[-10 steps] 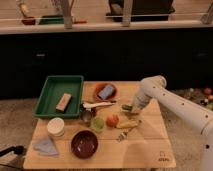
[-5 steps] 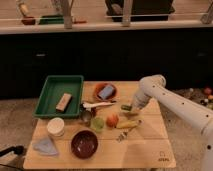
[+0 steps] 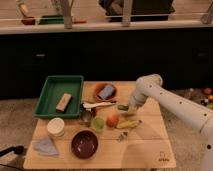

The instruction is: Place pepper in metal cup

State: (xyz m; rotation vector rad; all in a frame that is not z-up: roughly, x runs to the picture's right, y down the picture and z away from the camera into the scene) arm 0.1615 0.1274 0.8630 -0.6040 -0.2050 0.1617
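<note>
The pepper is a small dark green piece held in my gripper above the wooden table, right of the long silver utensil. My gripper is at the end of the white arm, low over the table and closed on the pepper's right side. The metal cup stands upright to the left, next to a pale green round item, well apart from the gripper.
An orange-red fruit and a long yellow item lie just in front of the pepper. An orange plate, a green tray, a white cup, a maroon bowl and a blue cloth are also on the table.
</note>
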